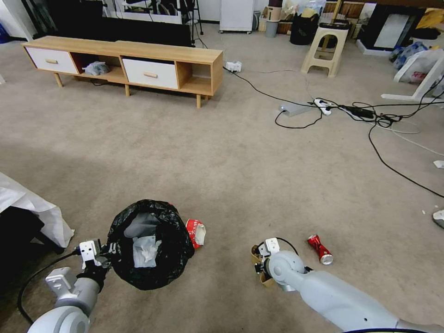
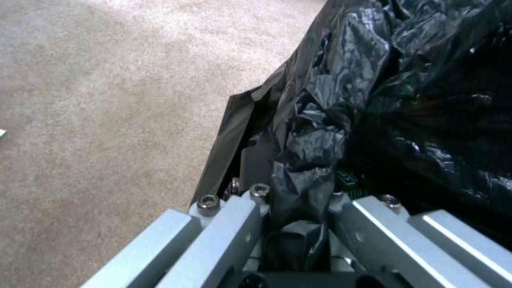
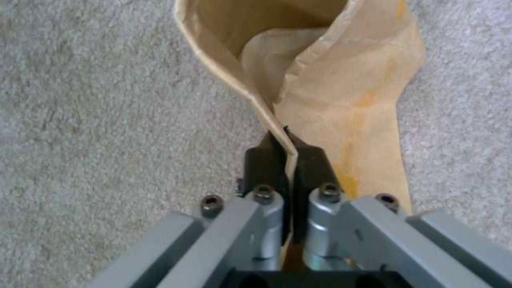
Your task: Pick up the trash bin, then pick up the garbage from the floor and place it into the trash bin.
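**Both grippers loaded: bin on the left, paper box on the right**

Head view, lower left of frame: the left gripper (image 1: pixel 108 253) is clamping the rim of the trash bin (image 1: pixel 150 243), with the bin sitting just right of the wrist. The black bag (image 2: pixel 405 100) is folding over the rim; in the left wrist view crinkled plastic is bunching between the closed-in fingers (image 2: pixel 256 160). White tissues (image 1: pixel 145 249) are lying inside the bin.

Lower centre-right of the head view: the right gripper (image 1: pixel 257 264) is pointing down at the carpet (image 1: pixel 231 162), partly hidden behind its own wrist joint. The right wrist view is showing the fingers (image 3: pixel 312 164) pinched tight on one edge of the crumpled brown paper box (image 3: pixel 341 84), with the box's open mouth facing toward the camera. Whether the box is touching the carpet, cannot tell.

Other litter: a red-white snack wrapper (image 1: pixel 196 232) is lying just beside the bin's right side, near the lower centre. A crushed red can (image 1: pixel 320 249) is lying on the carpet just right of the right wrist.

Upper left of the frame: a low wooden cabinet (image 1: pixel 125 64) is standing well apart from the work. Cables (image 1: pixel 370 115) are trailing across the upper right.
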You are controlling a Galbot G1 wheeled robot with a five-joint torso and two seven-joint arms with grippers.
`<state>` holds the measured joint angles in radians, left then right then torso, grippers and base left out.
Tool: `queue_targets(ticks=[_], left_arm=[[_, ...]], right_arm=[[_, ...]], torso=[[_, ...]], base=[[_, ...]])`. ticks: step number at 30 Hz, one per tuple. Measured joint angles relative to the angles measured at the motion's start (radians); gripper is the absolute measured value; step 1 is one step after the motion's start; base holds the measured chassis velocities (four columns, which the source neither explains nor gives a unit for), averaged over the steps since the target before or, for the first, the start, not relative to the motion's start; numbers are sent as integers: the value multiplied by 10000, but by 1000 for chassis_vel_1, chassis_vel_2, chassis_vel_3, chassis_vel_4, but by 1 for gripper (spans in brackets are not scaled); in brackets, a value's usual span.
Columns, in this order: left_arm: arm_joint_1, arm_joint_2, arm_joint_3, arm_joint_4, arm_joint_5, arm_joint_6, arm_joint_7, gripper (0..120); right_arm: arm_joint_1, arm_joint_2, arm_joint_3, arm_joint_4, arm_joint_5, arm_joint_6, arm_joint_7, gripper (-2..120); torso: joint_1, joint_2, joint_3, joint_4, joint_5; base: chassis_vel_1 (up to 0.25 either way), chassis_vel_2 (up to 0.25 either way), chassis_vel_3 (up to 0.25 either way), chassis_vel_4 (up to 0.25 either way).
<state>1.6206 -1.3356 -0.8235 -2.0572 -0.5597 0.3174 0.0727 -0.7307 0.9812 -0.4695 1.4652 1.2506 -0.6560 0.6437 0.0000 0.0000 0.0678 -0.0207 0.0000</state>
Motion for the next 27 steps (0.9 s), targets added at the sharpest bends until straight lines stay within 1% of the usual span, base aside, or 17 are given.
queue_targets(ticks=[8,15,21,22,27], left_arm=[[-25,33,34,3,-31,27,-12,1],[26,51,99,-30,-27,48,-14,1],[17,-44,239,-27,8,81,-15,1],[3,-79,288,-21,8,119,-26,1],[11,-37,319,-35,-47,203,-51,1]], right_arm=[[57,34,15,-22,66,13,15,0],[73,-48,70,230,234,34,180,0],[122,-257,87,692,498,38,448,0],[171,-407,70,975,648,40,577,0],[272,-733,87,1592,943,48,818,0]], torso=[[0,0,0,0,0],[0,0,1,0,1],[0,0,0,0,0],[0,0,0,-1,0],[0,0,0,0,0]], base=[[0,0,0,0],[0,0,0,0],[0,0,0,0],[0,0,0,0],[0,0,0,0]])
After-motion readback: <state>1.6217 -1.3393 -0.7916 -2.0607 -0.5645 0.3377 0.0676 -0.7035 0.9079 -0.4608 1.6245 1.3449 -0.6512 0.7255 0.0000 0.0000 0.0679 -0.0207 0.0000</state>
